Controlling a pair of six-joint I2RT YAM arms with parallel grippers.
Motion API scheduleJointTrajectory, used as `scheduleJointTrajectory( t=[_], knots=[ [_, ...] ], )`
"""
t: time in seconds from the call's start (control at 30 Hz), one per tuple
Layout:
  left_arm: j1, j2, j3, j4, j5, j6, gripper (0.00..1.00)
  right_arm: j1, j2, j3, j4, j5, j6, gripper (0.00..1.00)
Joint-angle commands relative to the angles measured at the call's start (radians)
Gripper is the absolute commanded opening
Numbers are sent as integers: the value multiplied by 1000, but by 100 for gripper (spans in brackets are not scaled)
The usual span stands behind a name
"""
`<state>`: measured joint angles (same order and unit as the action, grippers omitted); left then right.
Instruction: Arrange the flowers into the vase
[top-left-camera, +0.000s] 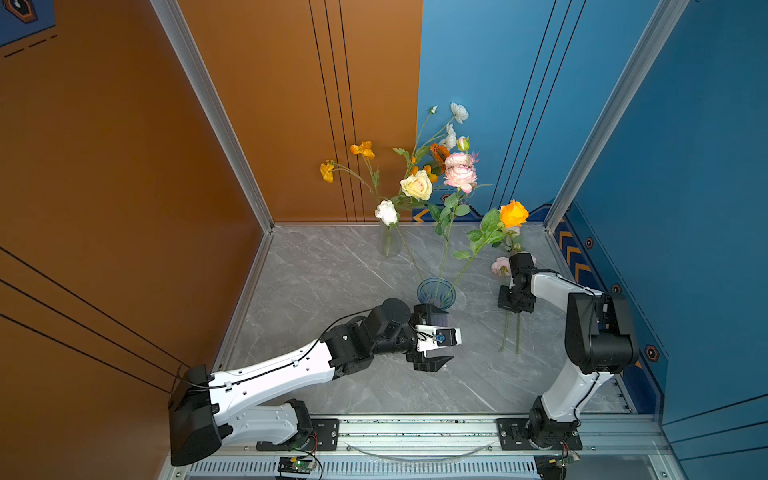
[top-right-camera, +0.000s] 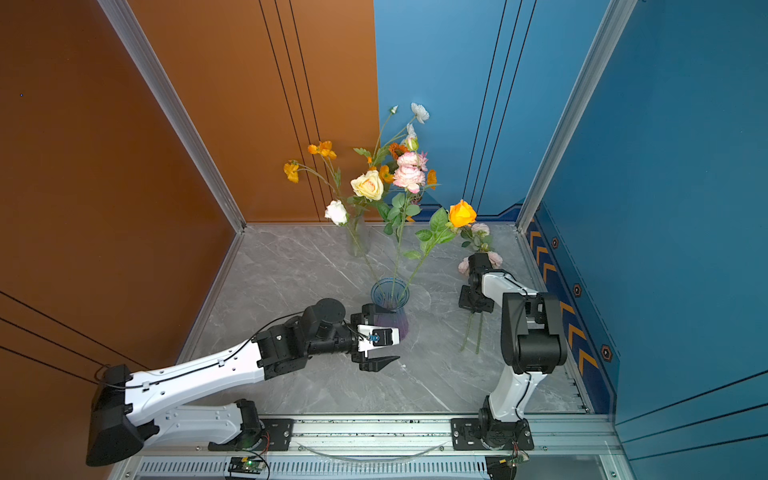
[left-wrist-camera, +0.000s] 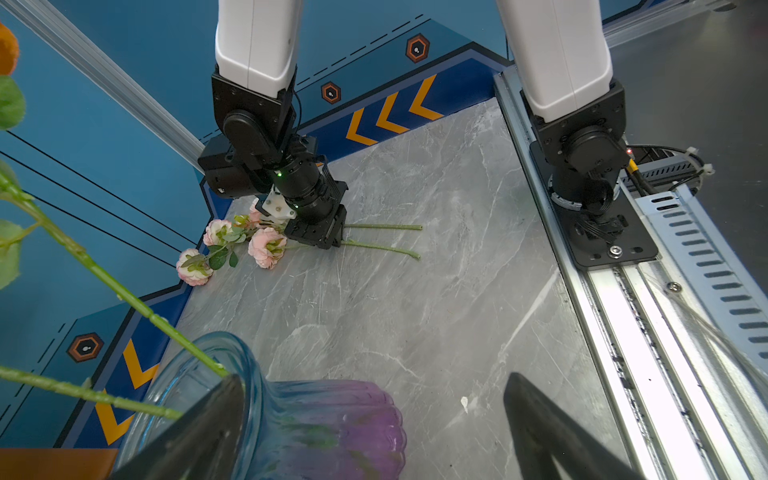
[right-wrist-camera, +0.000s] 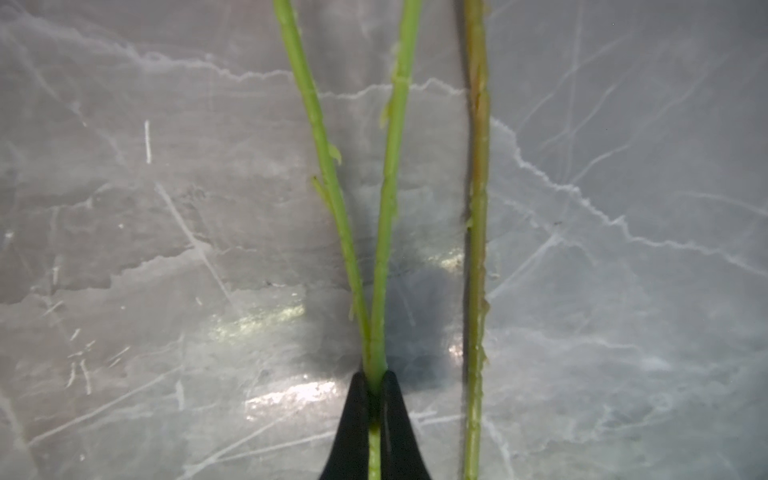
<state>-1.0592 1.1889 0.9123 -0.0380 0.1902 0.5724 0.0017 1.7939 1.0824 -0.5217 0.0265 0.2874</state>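
A blue and purple glass vase (top-left-camera: 436, 293) (top-right-camera: 390, 293) (left-wrist-camera: 291, 415) stands mid-table and holds a white rose (top-left-camera: 417, 185), a pink bloom (top-left-camera: 460, 178) and an orange rose (top-left-camera: 513, 213). My left gripper (top-left-camera: 449, 334) (top-right-camera: 395, 332) (left-wrist-camera: 374, 378) is open beside the vase, one finger against its neck. Pink flowers (top-left-camera: 500, 266) (top-right-camera: 464, 266) (left-wrist-camera: 266, 247) lie on the table at the right. My right gripper (left-wrist-camera: 328, 241) (right-wrist-camera: 374, 382) points down onto them, shut on one forked green stem (right-wrist-camera: 390, 187). A second stem (right-wrist-camera: 478, 208) lies loose alongside.
A clear vase (top-left-camera: 389, 241) (top-right-camera: 357, 243) at the back holds a cream rose (top-left-camera: 386, 212) and thin orange flowers (top-left-camera: 362, 149). Orange and blue walls close in the back and sides. A metal rail (top-left-camera: 415, 428) with both arm bases runs along the front edge.
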Motion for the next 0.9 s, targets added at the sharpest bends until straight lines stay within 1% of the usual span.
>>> scheduleJointTrajectory(
  t=[0.0,0.13,0.23,0.4,0.5,0.6,0.67,0.77,0.87],
  knots=[
    [10,-22,6,-15,1,9,98,14,48,-14,-41,-19,-7,0],
    [8,-27,5,-17,-3,12,98,62,-12,-23,-18,9,-39,0],
    [12,-26,5,-16,-8,15,98,101,-102,-39,11,37,-47,0],
    [30,-42,6,-32,-17,33,98,112,-275,-90,69,15,-17,0],
    [83,-80,12,-52,14,44,98,95,-370,-131,100,-2,36,0],
    [176,-139,4,-43,100,27,98,66,-444,-164,124,-66,91,0],
    [234,-176,-6,-26,142,15,98,63,-503,-188,149,-74,125,0],
    [279,-199,-11,-22,161,14,98,54,-586,-197,150,-23,180,0],
    [289,-199,-11,-23,166,14,98,17,-652,-194,146,-28,222,0]
  ],
)
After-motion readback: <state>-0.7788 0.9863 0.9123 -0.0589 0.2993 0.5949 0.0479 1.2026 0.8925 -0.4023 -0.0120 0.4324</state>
